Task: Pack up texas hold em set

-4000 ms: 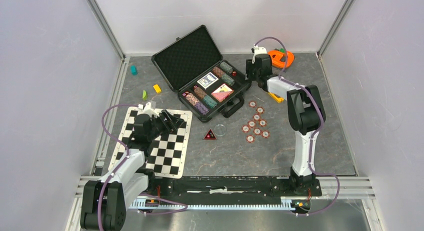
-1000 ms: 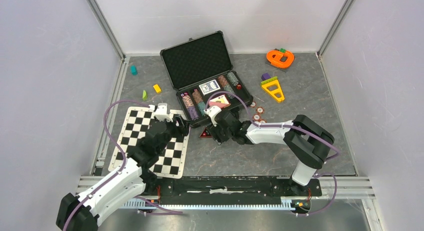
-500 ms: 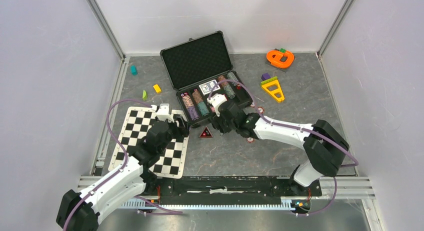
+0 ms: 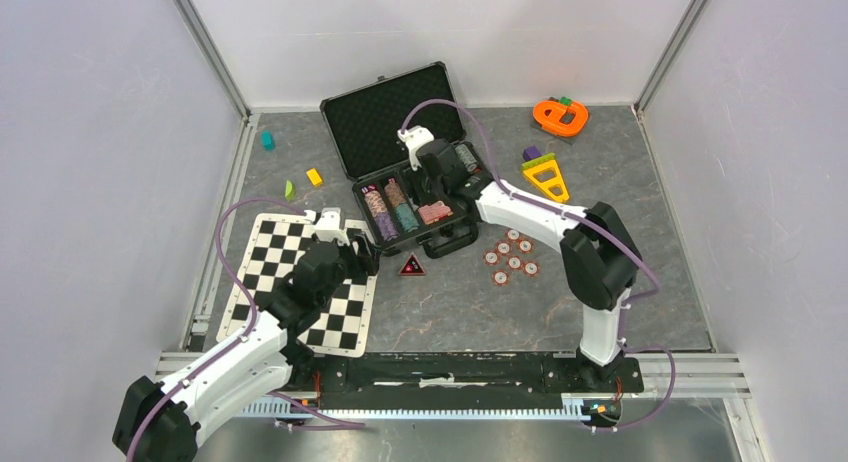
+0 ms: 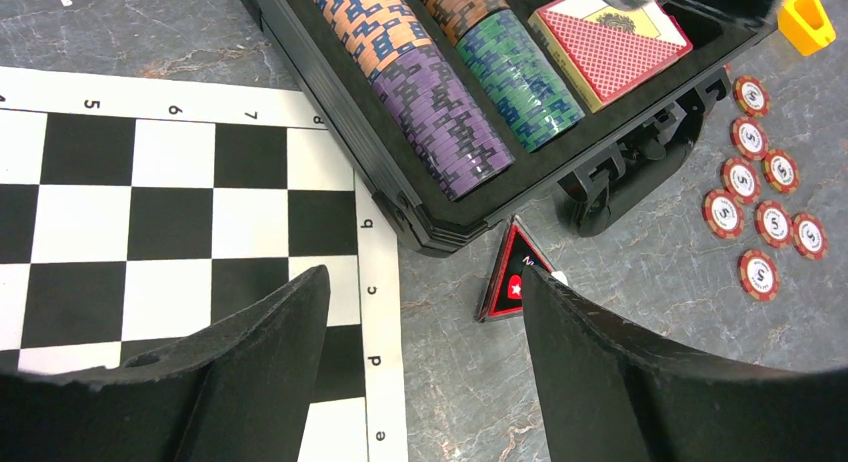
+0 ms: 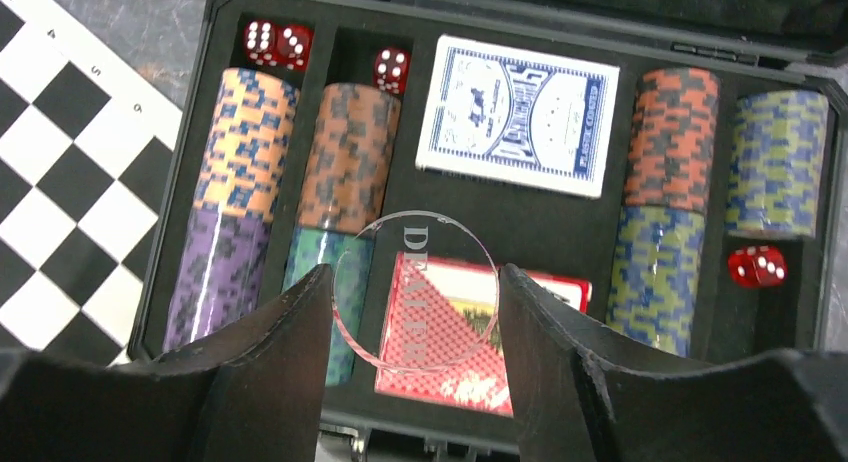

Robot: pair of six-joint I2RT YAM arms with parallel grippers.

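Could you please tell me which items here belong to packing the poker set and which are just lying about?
For the job: briefcase, loose red-white chips, clear dealer button, chip stacks, card decks, dice.
Lying about: checkered mat, orange toy, yellow triangle toy, small coloured blocks.

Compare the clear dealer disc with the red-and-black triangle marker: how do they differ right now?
The clear dealer disc is round and see-through; the triangle marker is three-cornered, black with red. The disc is pinched in the right end effector over the open case; the triangle lies on the table beside the case's handle, ahead of the open, empty left end effector. Shared: neither rests in the case yet.
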